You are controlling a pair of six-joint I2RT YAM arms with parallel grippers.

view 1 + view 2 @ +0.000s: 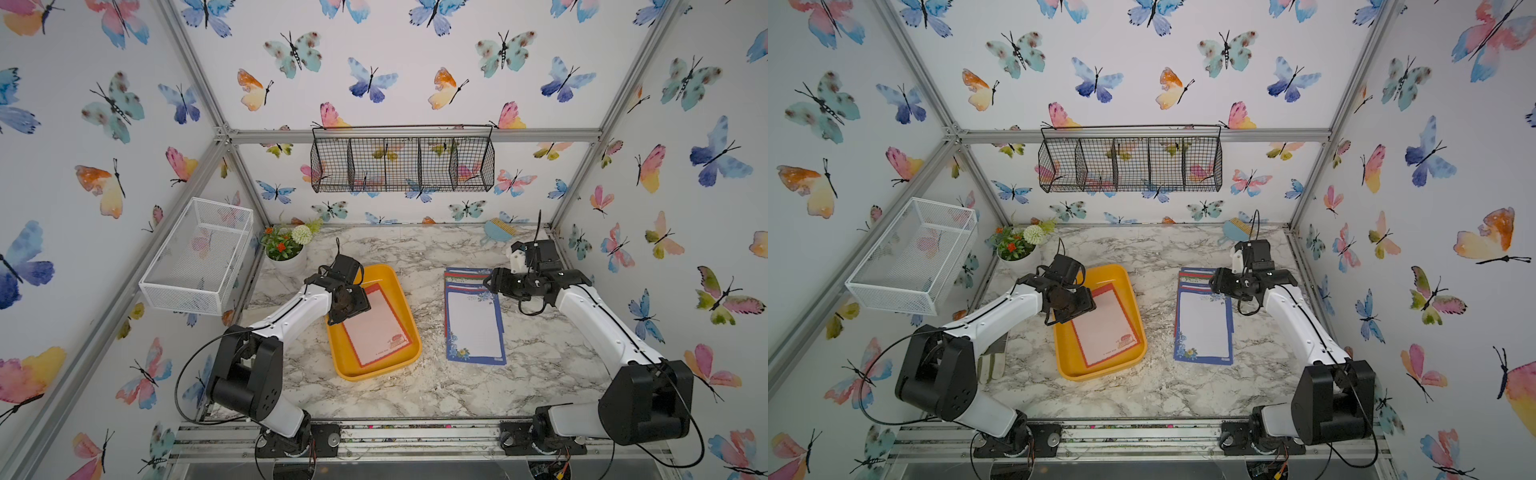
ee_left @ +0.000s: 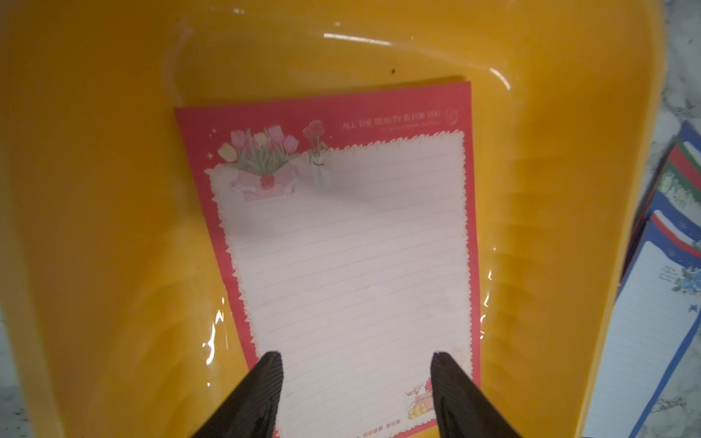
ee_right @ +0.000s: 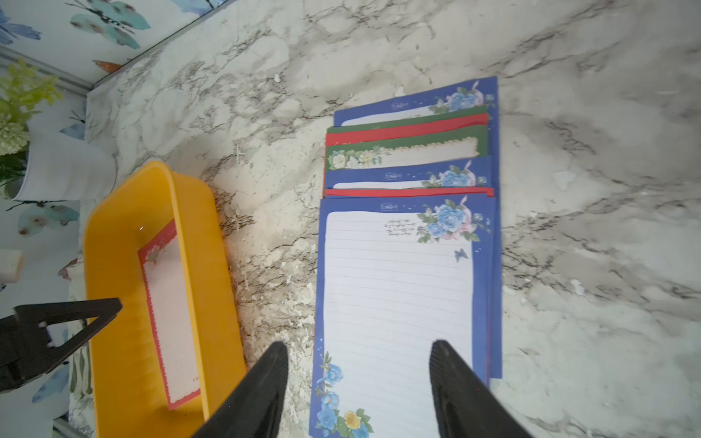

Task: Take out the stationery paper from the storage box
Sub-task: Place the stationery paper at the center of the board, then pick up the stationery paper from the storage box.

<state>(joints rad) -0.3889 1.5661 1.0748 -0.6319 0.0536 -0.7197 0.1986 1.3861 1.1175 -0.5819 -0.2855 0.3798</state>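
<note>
**Flat sheet, slick tray: the pinch is where this can fail**

One red-bordered sheet (image 2: 341, 246) lies flat on the floor of the storage box (image 1: 382, 276), slightly skewed to its walls. Whether another sheet hides beneath it cannot be told. The left fingers (image 2: 258, 398) stand wide apart over one short end of that sheet and hold nothing. It is unclear whether their tips touch the paper.

The main risk, as I judge it, is the grasp itself. The paper offers no raised edge, so closing fingers may skate across it and come up empty, or bunch it into a crease. Pressing harder for purchase could shove the light plastic box across the surface (image 1: 415, 395). The walls block a low approach, and a sheet dragged up over one could fold or slip free partway.

Further out, the pile of sheets already out (image 3: 398, 284) lies fanned on the surface, near the box but apart from it. The right fingers (image 3: 261, 390) are also parted and empty, poised over the blue-bordered top sheet. A brush there could scatter the fan, and a sheet released from too high may land askew. The flower pot (image 1: 291, 266) stands near the box's far corner, close to the left arm's wrist, and could be knocked.
</note>
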